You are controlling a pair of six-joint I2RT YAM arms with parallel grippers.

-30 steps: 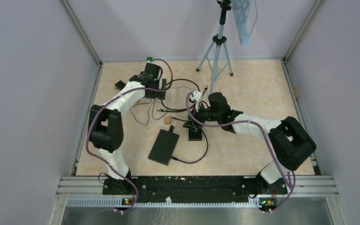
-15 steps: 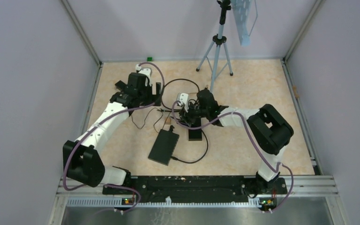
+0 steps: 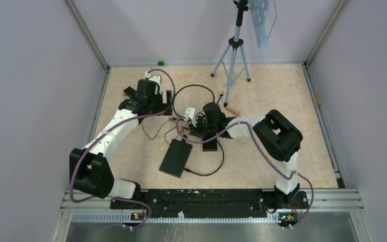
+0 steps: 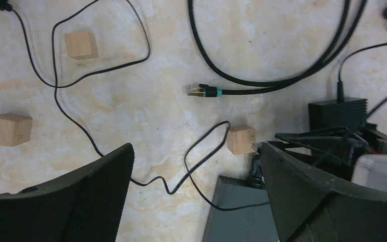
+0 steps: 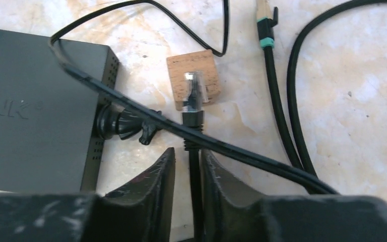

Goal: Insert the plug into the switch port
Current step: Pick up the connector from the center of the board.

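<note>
1. Top view: the left hand (image 3: 167, 100) hangs over the far left part of the counter (image 3: 282, 91), above loops of black wire.
2. Top view: the right hand (image 3: 187, 125) is low near the middle of the counter, just past the far end of the switch (image 3: 176, 157). The switch is a dark flat box lying at a slant. A tripod (image 3: 234, 50) stands at the back.
3. Left wrist view: the left hand (image 4: 196, 151) is spread wide, with nothing between its fingers (image 4: 80, 201) but bare counter and thin wire.
4. Left wrist view: a loose connector with a teal collar (image 4: 201, 91) lies on the counter at the end of a thick black lead. Four wooden blocks (image 4: 80, 44) are scattered around. One corner of the switch (image 4: 237, 212) shows at the bottom edge.
5. Right wrist view: the right hand (image 5: 189, 169) has its fingers (image 5: 156, 176) drawn in close on either side of the thin black cable (image 5: 194, 151).
6. Right wrist view: a sliver of counter shows on one side of the cable. I cannot tell whether the cable is pinched.
7. Right wrist view: the plug (image 5: 192, 93), clear plastic, sits at the end of that cable and points away from the hand. It lies over a wooden block, just beside the switch (image 5: 35, 111).
8. Right wrist view: the plug is not in any port, and no port faces this camera.
9. Right wrist view: a thicker black lead crosses over the cable in front of the fingers.
</note>
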